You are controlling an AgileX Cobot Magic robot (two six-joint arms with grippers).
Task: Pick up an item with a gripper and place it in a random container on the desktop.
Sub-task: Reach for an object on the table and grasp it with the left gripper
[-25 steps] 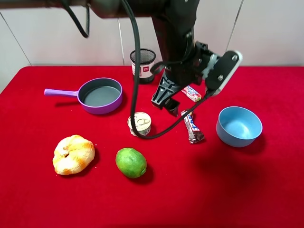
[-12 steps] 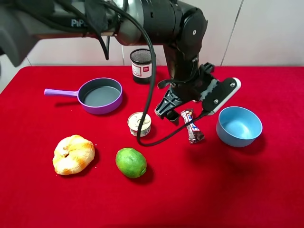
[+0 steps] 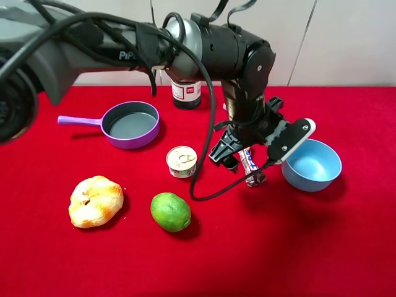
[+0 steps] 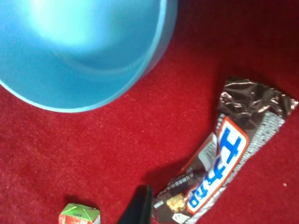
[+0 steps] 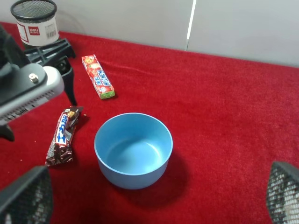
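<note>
While the small dark brown wrapped candy bar with a white, blue and red logo (image 3: 250,166) lies flat on the bright red cloth-covered bench (image 3: 297,247), the high view shows the black left gripper (image 3: 226,158) reaching across the middle and hanging low just beside it. This looks like a line-up for a grasp, since the bar is not lifted. The purple toy frying pan with a grey inside (image 3: 130,125) sits well apart to the left with nothing in it, so the carry is not yet begun. A small round tin can (image 3: 182,161) and a light blue bowl (image 3: 311,164) flank the work spot.

In the left wrist view, one black finger (image 4: 139,209) stands just beside the bar's lower crimped end without pinching the wrapper; its partner is out of frame.

In the right wrist view, the left gripper's fingers are spread apart and the bar appears to lie between them, a stance suited to closing across its narrow width. A longer red-and-white candy stick pack (image 5: 98,76) lies nearby, untouched. The right gripper (image 5: 156,198) hangs with its fingers wide apart and nothing between them, probably kept clear to leave room.
</note>
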